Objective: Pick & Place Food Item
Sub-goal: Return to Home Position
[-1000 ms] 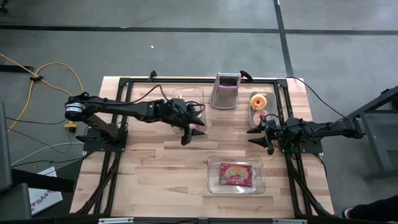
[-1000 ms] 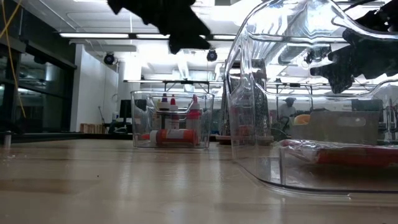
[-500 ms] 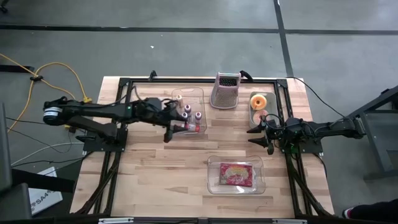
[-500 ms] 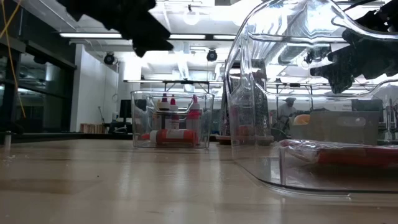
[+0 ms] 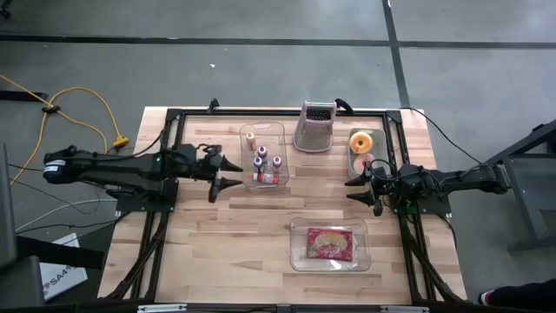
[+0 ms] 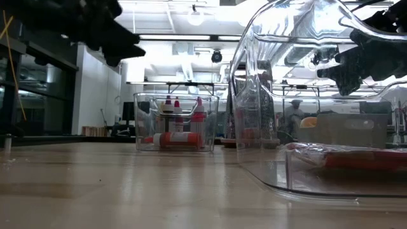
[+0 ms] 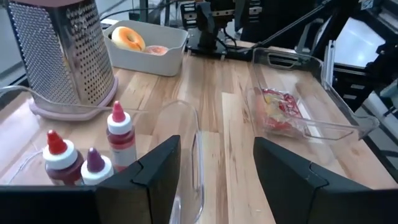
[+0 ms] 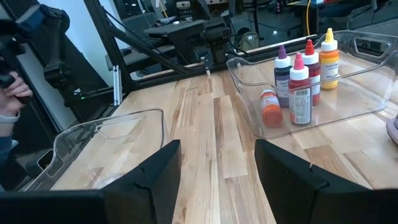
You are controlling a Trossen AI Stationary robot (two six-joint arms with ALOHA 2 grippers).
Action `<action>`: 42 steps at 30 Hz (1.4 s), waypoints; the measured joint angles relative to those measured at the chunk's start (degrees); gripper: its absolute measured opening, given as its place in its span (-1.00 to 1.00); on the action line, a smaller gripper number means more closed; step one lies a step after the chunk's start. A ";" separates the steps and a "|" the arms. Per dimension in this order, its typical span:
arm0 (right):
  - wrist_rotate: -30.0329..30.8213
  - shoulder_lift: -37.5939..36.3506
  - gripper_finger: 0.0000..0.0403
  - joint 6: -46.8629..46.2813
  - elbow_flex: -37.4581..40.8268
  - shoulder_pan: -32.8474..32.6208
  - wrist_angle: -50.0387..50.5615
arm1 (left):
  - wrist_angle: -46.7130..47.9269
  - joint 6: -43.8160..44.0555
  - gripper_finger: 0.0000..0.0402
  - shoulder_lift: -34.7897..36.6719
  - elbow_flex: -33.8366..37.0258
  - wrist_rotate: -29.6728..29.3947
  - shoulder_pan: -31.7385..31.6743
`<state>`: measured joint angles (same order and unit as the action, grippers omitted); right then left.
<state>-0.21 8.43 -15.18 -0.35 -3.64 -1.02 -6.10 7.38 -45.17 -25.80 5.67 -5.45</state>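
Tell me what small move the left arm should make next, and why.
Probably draw the left gripper back toward its base: it hangs open and empty beside the clear bottle bin, and the donuts already lie in the gray bin.

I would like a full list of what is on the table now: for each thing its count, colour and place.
table: one, light wood, under everything.
clear bin: one, transparent, far middle of the table.
bottles: five, red, purple and yellow caps, in the clear bin; one lies flat.
grater: one, pink and metal, right of the clear bin.
gray bin: one, gray, far right.
donuts: two visible, orange donut and pink donut, in the gray bin.
clear tray: one, transparent, near edge.
packet: one, red and pink, in the clear tray.
left gripper: open, left of the clear bin.
right gripper: open, beside the gray bin.
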 joint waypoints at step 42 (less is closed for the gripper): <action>0.00 0.00 -0.04 0.00 -0.01 0.00 -0.02 | 1.00 3.67 -0.02 36.39 23.62 -5.66 0.13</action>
<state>-0.21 8.43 -15.18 -0.36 -3.64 -1.04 -5.10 11.05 -8.78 -2.17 0.02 -5.32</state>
